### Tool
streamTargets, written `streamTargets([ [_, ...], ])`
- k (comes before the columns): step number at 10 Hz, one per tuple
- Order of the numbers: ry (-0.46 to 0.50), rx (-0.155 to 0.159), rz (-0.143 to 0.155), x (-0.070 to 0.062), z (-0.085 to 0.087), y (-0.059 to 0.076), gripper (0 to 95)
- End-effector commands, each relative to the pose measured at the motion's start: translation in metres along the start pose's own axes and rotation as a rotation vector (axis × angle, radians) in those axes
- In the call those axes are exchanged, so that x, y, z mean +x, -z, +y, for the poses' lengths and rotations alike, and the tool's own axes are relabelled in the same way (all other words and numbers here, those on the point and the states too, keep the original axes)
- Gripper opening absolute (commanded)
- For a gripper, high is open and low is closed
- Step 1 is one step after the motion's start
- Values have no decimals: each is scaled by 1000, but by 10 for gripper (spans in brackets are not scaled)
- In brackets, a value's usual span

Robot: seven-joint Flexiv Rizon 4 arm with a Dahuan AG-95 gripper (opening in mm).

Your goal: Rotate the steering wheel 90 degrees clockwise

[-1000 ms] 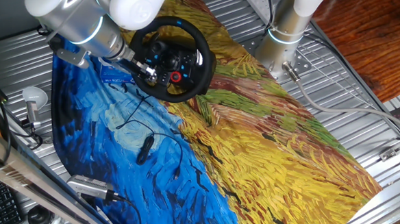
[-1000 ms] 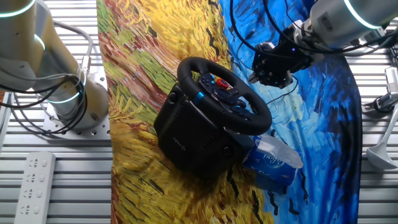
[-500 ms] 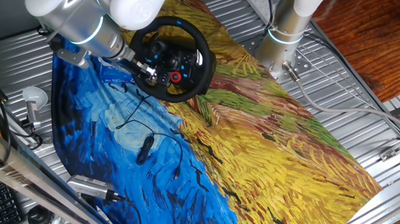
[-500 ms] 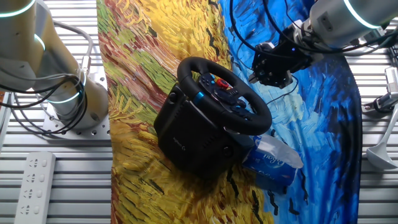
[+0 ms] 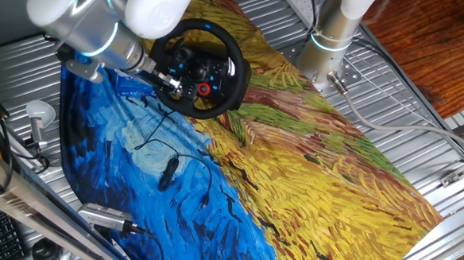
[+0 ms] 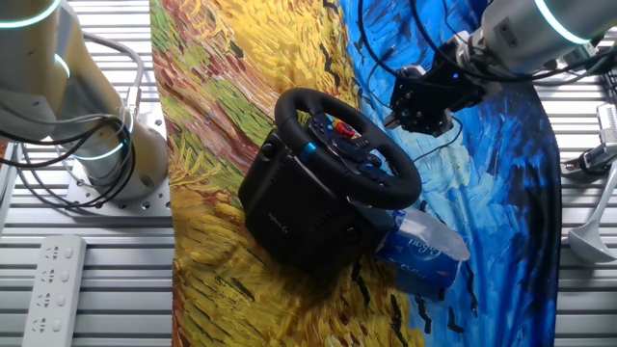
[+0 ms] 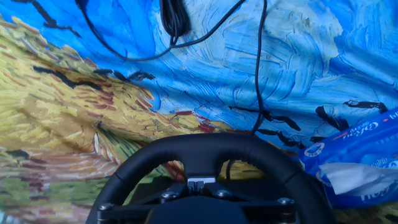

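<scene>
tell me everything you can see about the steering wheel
The steering wheel is black with a thick, matte round rim and a hub carrying small buttons, a red knob and a bluish accent. It is mounted tilted on a boxy black base standing on the painted cloth. A blue tissue pack lies against the base beneath the rim. The gripper hovers close to the rim; whether it touches is unclear.

Black steering wheel (image 6: 347,145), red knob (image 6: 343,128); cloth (image 5: 309,174) blue-yellow brushstrokes, seemingly painted
</scene>
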State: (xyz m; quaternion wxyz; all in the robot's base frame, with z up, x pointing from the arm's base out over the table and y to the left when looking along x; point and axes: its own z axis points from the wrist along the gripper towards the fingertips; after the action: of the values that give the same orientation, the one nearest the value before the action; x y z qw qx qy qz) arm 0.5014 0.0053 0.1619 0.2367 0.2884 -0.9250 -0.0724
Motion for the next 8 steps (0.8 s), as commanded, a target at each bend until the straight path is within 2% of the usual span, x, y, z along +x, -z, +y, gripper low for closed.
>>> streamTargets([
  [1, 24, -25, 43, 0, -1, 1, 0],
  [2, 19, -28, 56, 0, -1, 1, 0],
  [8, 26, -37, 67, 0, 1, 1, 0],
])
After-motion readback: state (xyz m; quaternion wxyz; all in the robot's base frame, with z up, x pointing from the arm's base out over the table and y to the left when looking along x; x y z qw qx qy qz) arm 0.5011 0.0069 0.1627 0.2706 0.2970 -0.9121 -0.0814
